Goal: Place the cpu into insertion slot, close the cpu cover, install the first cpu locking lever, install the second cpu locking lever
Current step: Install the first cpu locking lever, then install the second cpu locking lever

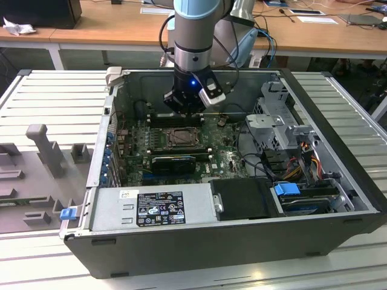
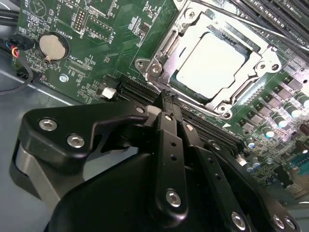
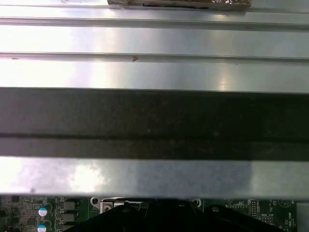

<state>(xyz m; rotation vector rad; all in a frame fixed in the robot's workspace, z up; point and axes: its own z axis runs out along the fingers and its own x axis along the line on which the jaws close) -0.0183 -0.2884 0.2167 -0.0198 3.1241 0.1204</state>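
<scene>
A: Near edge first, exterior view. We've got the open computer case point(image 1: 338, 232) lying on its side on a slatted metal table point(image 1: 54, 84). Nearest inside is the power supply point(image 1: 160, 207) with its label, and a blue-clipped drive bay point(image 1: 289, 192) toward the exterior view's right.

B: Then the green motherboard point(image 1: 227, 158). Mid-board we mark the insertion slot point(image 1: 179, 138), a dark square between black memory slots point(image 1: 174, 162).

A: Second wrist view is better for that. The cpu point(image 2: 211, 65) sits flat in the socket, pale face up. The cpu cover point(image 2: 157, 60) lies down around it, metal frame with the chip showing through the cut-out.

B: Levers?

A: We can't tell whether either is latched. Skip it.

B: Gripper point(image 1: 184, 104)?

A: It hangs above the board just behind the socket in the exterior view, blue light on at the wrist. In the second wrist view the gripper point(image 2: 166, 99) has its black fingers point(image 2: 170, 140) pressed together at the tips, clenched, and we see nothing between them. Tips sit near the socket's edge, over the memory slots; touching or not, we can't tell.

B: Other board bits?

A: Coin cell battery point(image 2: 51, 46) well apart from the socket.

B: First wrist view?

A: The case wall point(image 3: 154, 121), a dark band between bright metal, with a strip of board along one edge.

B: Farthest?

A: Wooden desks point(image 1: 109, 27) behind the table.
</scene>
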